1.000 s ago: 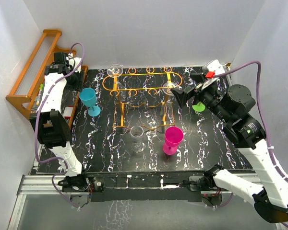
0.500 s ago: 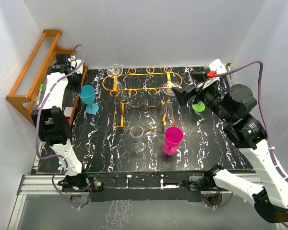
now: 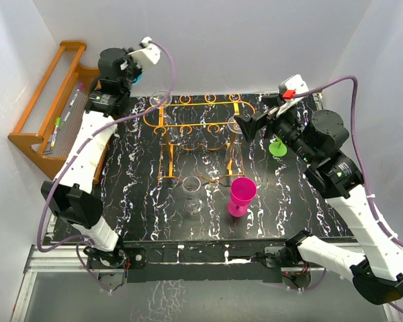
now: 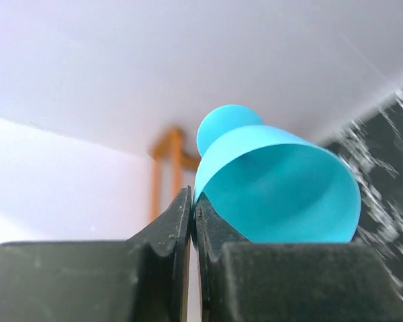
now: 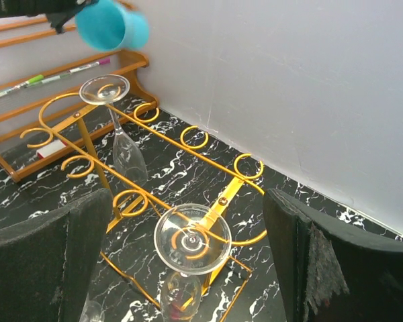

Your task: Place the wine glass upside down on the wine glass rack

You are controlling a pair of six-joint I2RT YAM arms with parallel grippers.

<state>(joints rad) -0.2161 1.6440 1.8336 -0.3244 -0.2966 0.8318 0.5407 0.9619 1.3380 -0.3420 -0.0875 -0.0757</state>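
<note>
1. Top view.
   - Item: blue wine glass [image 3: 137, 74].
   - Change: a second ago it stood upright on the tabletop [image 3: 289, 201], left of the wine glass rack [image 3: 201, 105], with my left jaws half open near it.
   - Now: my left end effector [image 3: 131, 67] is raised at the back left, over the rack's left end. Only a sliver of blue shows at it, and the glass is off the tabletop.
   - Judgement: pick-up done; turning it over and slotting it remain.
   - My right end effector [image 3: 247, 127] hovers by the rack's right end, jaws wide apart and empty.

2. Left wrist view.
   - Grip: my fingers [image 4: 168, 231] are pressed together on the bowl's wall at the rim.
   - Pointing: the mouth faces the lens and low right. The round foot shows beyond the bowl, up and left.
   - Long axis: it runs away from the lens, slanting upward.

3. Right wrist view.
   - Location: the blue glass is at top left, in the air beyond the rack's far end, near a clear glass [image 5: 104, 89] already hung foot-up. A second clear glass [image 5: 191, 238] hangs nearer.
   - Attitude: the bowl lies roughly level, rim end at the left jaws, so it is neither upright nor inverted. The stem is too blurred to place.
   - Judgement: the foot must come uppermost before the stem can enter a free slot.
   - My right jaws stand apart at either edge of the frame.
</note>
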